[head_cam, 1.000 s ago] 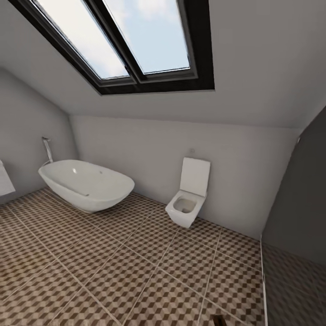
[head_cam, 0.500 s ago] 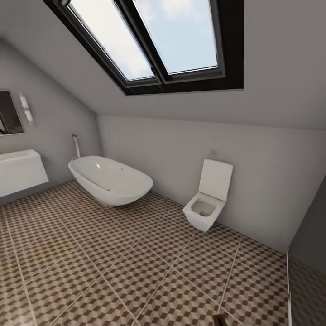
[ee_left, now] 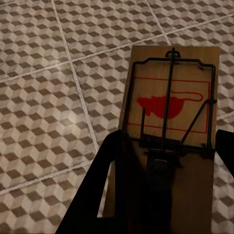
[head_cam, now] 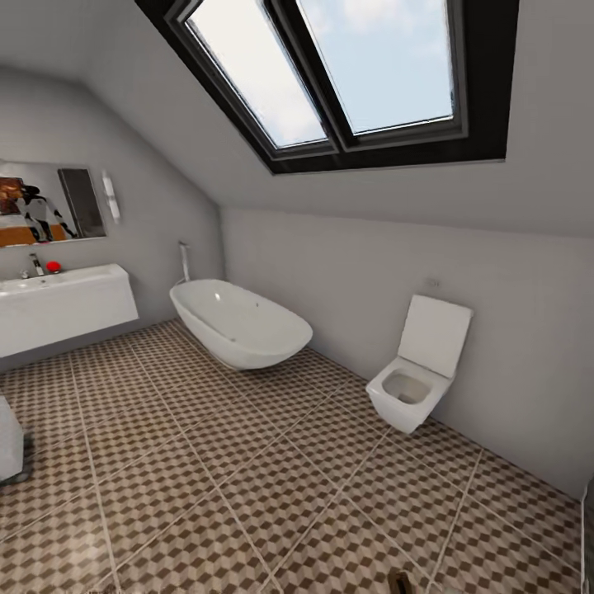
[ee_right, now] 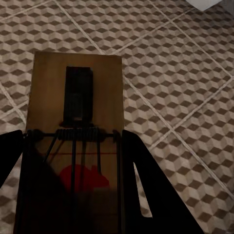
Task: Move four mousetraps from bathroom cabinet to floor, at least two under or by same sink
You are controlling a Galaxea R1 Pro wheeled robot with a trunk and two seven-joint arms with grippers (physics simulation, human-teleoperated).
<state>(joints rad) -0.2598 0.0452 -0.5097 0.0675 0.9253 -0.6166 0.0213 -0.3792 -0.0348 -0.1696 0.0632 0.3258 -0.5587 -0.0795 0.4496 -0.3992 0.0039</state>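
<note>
In the left wrist view my left gripper is shut on a mousetrap, a brown wooden slab with a wire bar and a red mark, held above the bathroom floor. My right gripper is likewise shut on a second mousetrap, which hangs over the same cube-pattern tiles. The head view has the sink at the far left wall, a wide white basin with a chrome tap. The cabinet is partly in view.
A mirror hangs over the sink. An oval white bathtub stands at the back, a wall-hung toilet to its right under the sloped skylight wall. A white unit pokes in at the left edge. Tiled floor stretches between them.
The head camera has turned left: the bathtub and toilet slid rightward in the picture, and the sink, mirror and a white unit have come into view at the left.
</note>
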